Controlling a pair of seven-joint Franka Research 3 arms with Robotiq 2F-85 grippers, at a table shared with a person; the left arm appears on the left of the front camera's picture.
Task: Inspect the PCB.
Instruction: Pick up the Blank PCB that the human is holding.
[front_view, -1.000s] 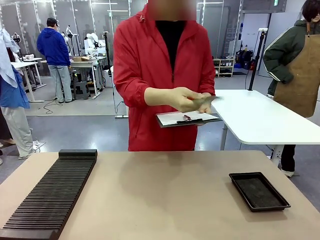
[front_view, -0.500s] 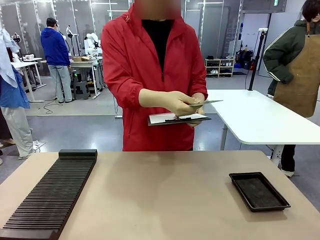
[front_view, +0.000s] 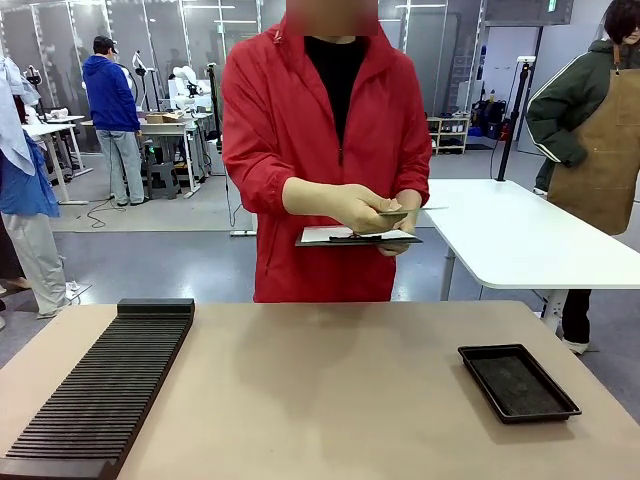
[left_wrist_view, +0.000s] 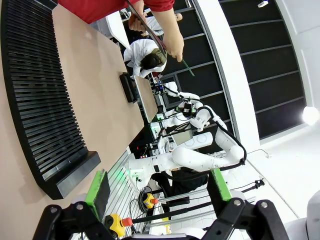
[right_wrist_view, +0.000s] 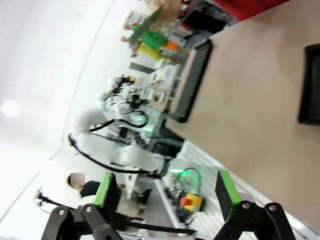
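pcb (front_view: 408, 210) is off the surface (front_view: 330, 400), held by the person at the far side at chest height, just above a white clipboard (front_view: 340, 236). it lies near flat and edge-on to the front camera, so its face cannot be read from there.

step in hand, as judged: visual inspection by the person, with the board pinched in the fingers over the clipboard. neither arm takes part in this step.

next move, as judged: the board must come down to the surface or be offered across it before either arm can act. the shallow black tray (front_view: 518, 382) on the robot's right and the long black slotted rack (front_view: 100, 390) on its left both lie empty and are the likely destinations. a thin flat board would call for an edge grip and a level approach.

pose: one hand (front_view: 352, 205) reaches across the body with the forearm level, fingers closed on the board. the other hand (front_view: 398, 240) supports the clipboard from beneath at its edge.

left tool (left_wrist_view: 159, 186): released, green pads wide apart, nothing between them, set back from the work beside the rack.

right tool (right_wrist_view: 165, 192): released, pads wide apart, empty, well apart from the tray.
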